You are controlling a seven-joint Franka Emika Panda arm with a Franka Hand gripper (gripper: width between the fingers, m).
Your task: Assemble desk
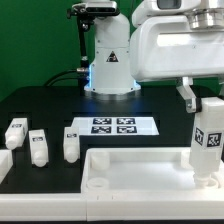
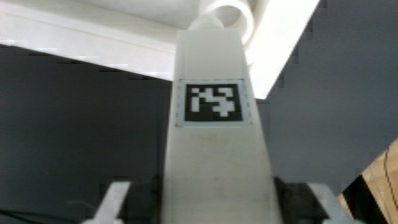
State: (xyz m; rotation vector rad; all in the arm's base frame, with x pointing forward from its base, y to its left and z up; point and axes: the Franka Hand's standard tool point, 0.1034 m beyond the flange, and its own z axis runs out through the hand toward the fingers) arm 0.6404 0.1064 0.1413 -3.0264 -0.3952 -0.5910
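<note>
This is a robotics lab test rig. A black bench (image 1: 40, 100) stands before a plain green backdrop (image 1: 40, 30). A white robot arm (image 1: 110, 60) with a blue-lit base and trailing cables (image 1: 62, 74) is mounted on it. A marker board (image 1: 113, 126) of printed tags lies flat, and white plastic leg blocks (image 1: 38, 147) each carry a square tag.

White plastic, smooth with a dull sheen, made up the desk top (image 1: 130, 172) and the raised leg block (image 1: 210, 140), whose face bore a flat, matt, black-and-white printed tag (image 2: 215, 103). The loose leg blocks (image 1: 38, 146) near the bench's edge showed the same matt white plastic. The bench (image 1: 50, 105) was a matt black surface. The marker board (image 1: 115, 127) looked thin, flat and paper-like. The robot arm (image 1: 165, 45) was glossy white, catching the light.
</note>
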